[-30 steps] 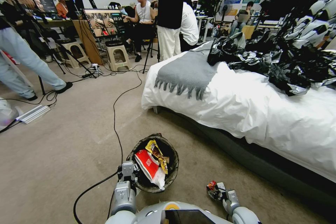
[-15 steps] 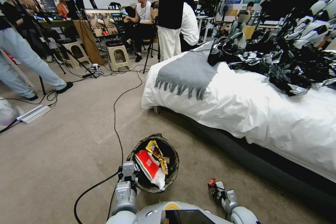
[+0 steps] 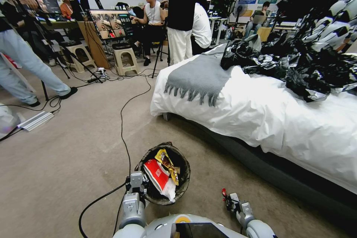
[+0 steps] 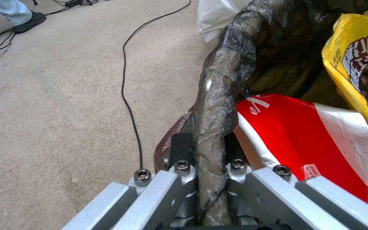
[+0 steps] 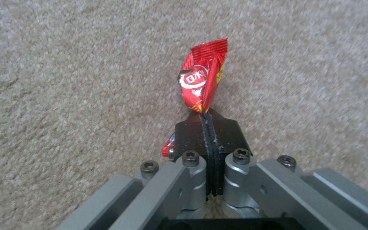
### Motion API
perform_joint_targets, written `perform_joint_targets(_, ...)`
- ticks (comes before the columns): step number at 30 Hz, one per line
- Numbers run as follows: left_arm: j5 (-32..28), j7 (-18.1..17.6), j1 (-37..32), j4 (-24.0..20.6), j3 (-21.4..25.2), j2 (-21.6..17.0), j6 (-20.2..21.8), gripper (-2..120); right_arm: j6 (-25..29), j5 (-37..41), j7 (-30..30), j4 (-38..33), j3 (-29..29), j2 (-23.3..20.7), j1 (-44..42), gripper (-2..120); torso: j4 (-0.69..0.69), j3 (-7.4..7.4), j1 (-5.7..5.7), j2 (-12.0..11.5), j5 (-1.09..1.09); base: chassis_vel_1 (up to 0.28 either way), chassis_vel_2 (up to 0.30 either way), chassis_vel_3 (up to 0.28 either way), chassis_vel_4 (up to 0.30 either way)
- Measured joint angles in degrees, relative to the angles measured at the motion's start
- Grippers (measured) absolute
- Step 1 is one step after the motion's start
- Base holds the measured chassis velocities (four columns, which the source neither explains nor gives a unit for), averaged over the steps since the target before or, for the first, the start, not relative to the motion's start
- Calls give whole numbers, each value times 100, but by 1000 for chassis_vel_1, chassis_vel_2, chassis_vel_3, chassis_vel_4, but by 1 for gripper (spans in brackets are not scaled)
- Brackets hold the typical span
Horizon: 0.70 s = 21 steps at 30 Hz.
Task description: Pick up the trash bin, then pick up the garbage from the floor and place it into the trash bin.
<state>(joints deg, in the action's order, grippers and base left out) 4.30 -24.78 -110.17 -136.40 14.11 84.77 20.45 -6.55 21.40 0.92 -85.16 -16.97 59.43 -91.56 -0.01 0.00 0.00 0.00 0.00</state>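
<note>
Red wrapper (image 5: 203,80) clamped in right end effector (image 5: 209,134) above carpet (image 5: 65,80); bagged trash bin (image 3: 184,178) rim pinched by left end effector (image 4: 209,153)

Head view: set high on the robot, facing forward and down over beige carpet (image 3: 67,163), with the white-sheeted bed (image 3: 260,119) on the right and the room well beyond.

Left wrist view: set just behind the left gripper (image 4: 207,156), looking along its fingers, very near the black-bag-lined rim of the small round trash bin (image 4: 218,105). Shared with the head view: that bin (image 3: 184,178), the red-and-white snack wrapper (image 4: 311,134) inside it (image 3: 156,174), and the thin black floor cable (image 4: 126,89) (image 3: 121,119).

Right wrist view: set just behind the right gripper (image 5: 207,127), facing the carpet (image 5: 65,80) at close range. Shared with the head view: the small red crinkled wrapper (image 5: 202,81) at the fingertips (image 3: 224,192).
</note>
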Motion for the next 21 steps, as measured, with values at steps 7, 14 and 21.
perform_joint_targets(7,7,3,0,0,-12,-6,-2,0,395,-177,147,-221,-104,35,-22,0,1,0,0,0,-1,0,0,0,0)
perform_joint_targets(14,6,5,7,19,-22,-20,-2,0,949,-468,256,-1445,-382,99,-262,0,2,0,0,0,-1,0,0,0,0)
perform_joint_targets(21,5,11,18,49,-36,-26,-4,0,1376,-907,123,-2660,-498,205,-383,0,0,0,0,0,-1,0,0,0,0)
